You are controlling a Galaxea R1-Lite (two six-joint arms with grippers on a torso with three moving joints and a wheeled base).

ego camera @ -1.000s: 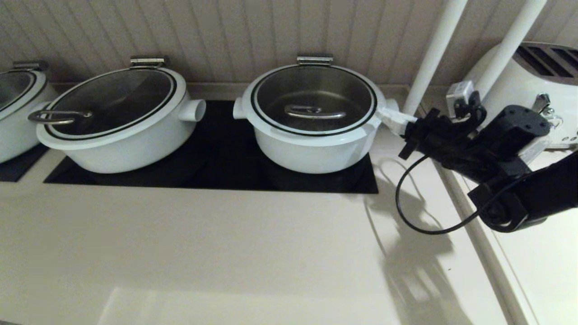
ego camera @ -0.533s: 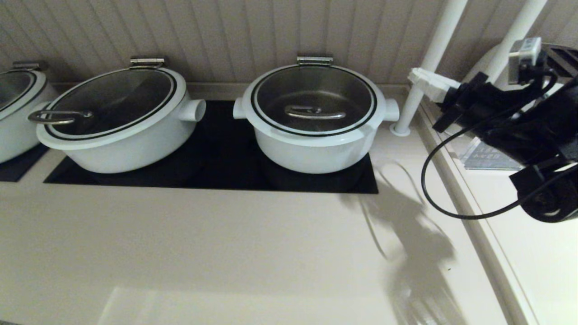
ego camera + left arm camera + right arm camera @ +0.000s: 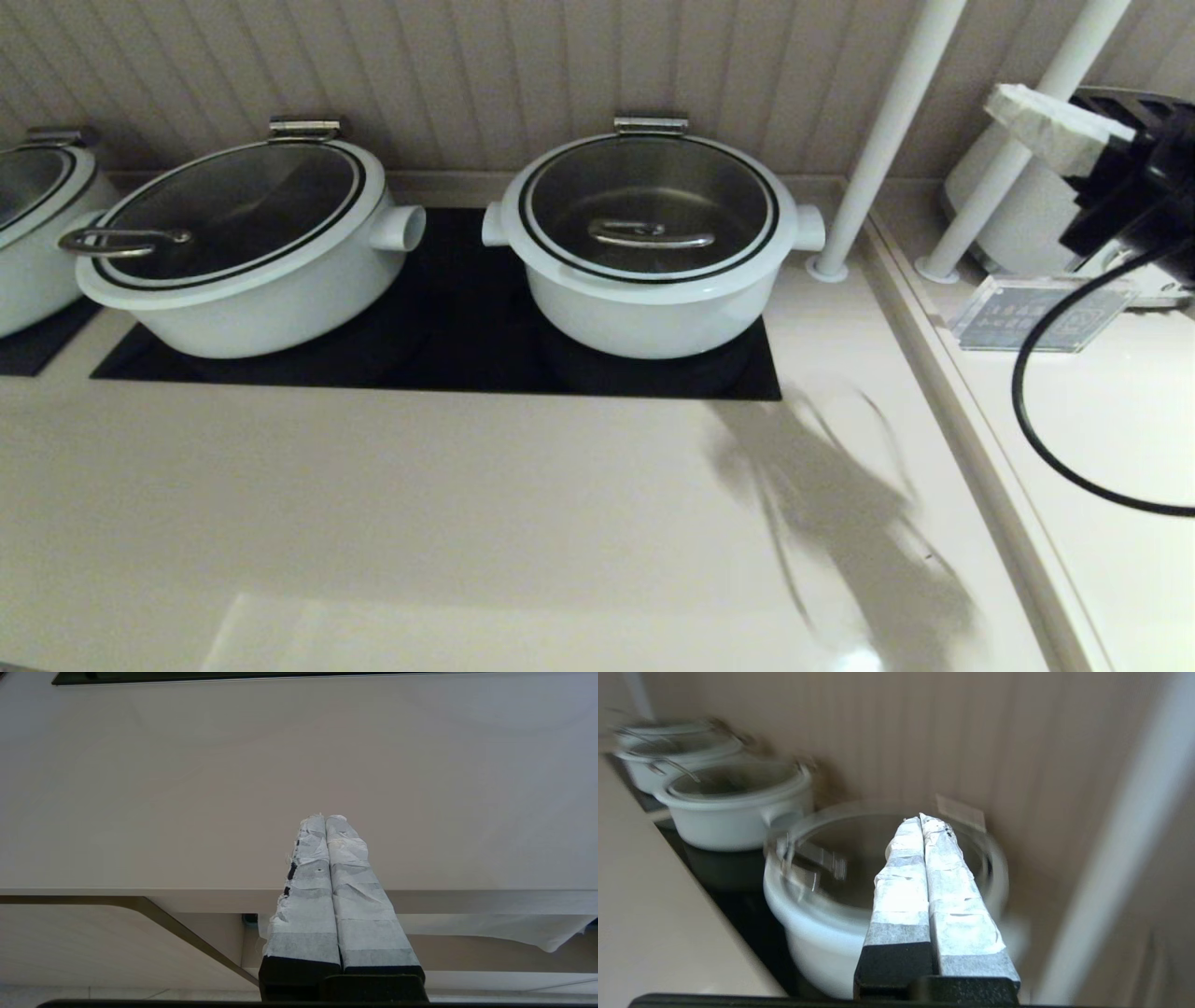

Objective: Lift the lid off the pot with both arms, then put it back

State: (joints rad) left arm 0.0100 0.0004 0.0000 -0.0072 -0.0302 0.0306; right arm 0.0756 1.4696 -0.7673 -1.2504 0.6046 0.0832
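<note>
The round white pot [image 3: 644,317] stands on the black cooktop [image 3: 448,355], with a stub handle on each side. The glass lid [image 3: 560,247] with white rim lies flat on it, its steel bar handle [image 3: 651,231] across the centre and its hinge at the back. The pot [image 3: 817,933] and lid [image 3: 850,858] also show in the right wrist view. My right gripper [image 3: 1004,98] is shut and empty, raised at the far right, well apart from the pot; it also shows in the right wrist view [image 3: 920,819]. My left gripper [image 3: 325,819] is shut and empty over the front counter edge, out of the head view.
A wider white pot [image 3: 243,280] with an edge loop handle stands left of the task pot, and another [image 3: 33,243] at the far left. Two white poles [image 3: 887,131] rise at the right. A white appliance [image 3: 1013,215] and a clear sign [image 3: 1036,313] stand on the right shelf.
My right arm has swung up and to the right, away from the pot's right stub handle, and is now mostly out of view. The lid and pot have not moved.
</note>
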